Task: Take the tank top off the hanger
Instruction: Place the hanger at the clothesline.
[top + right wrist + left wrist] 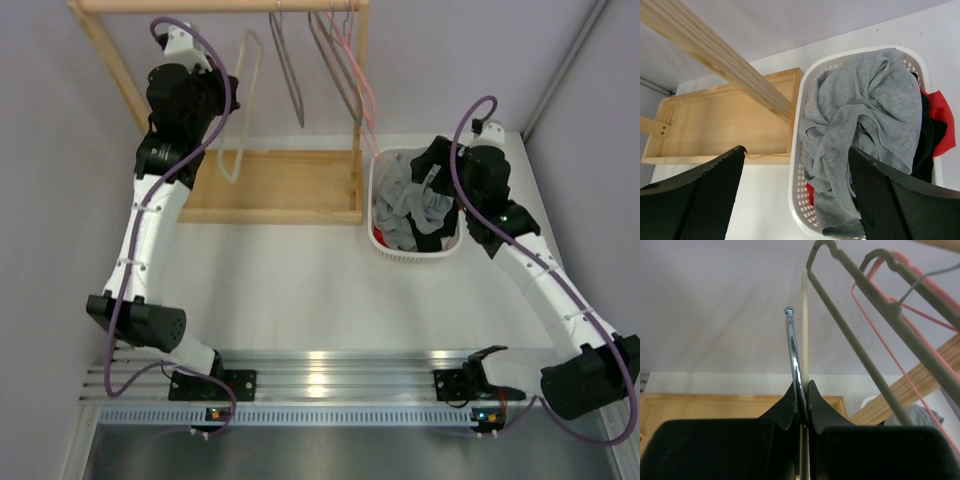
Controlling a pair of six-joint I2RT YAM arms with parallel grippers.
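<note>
The grey tank top lies crumpled in the white basket, off any hanger; it is right of centre in the right wrist view. My left gripper is up at the rack, shut on the chrome hook of a bare cream hanger, whose frame shows edge-on. In the left wrist view the left gripper has its jaws pinched together on the hook. My right gripper hovers over the basket's far side, open and empty, apart from the cloth.
The wooden rack has a top rail and a tray base. A grey hanger and a pink hanger hang to the right of the cream one. Red and black clothes lie under the tank top. Walls close both sides.
</note>
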